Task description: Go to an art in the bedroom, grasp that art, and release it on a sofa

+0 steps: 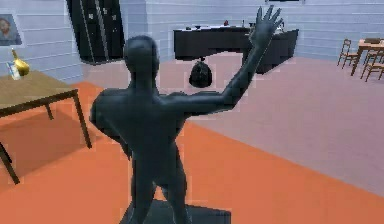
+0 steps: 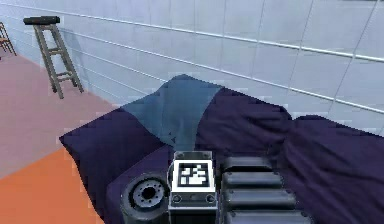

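While tool [image 2: 142, 199] is hovering by sofa [image 2: 230, 120], cannot tell if it is holding anything; statue [image 1: 150, 130] is standing ahead; release seemingly left.

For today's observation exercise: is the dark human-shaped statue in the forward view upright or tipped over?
Upright. The statue has its head on top, torso vertical, legs below, one arm raised.

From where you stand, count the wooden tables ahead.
2. One table at the forward view's left, near; a second table at its far right edge, among chairs. The statue may hide others.
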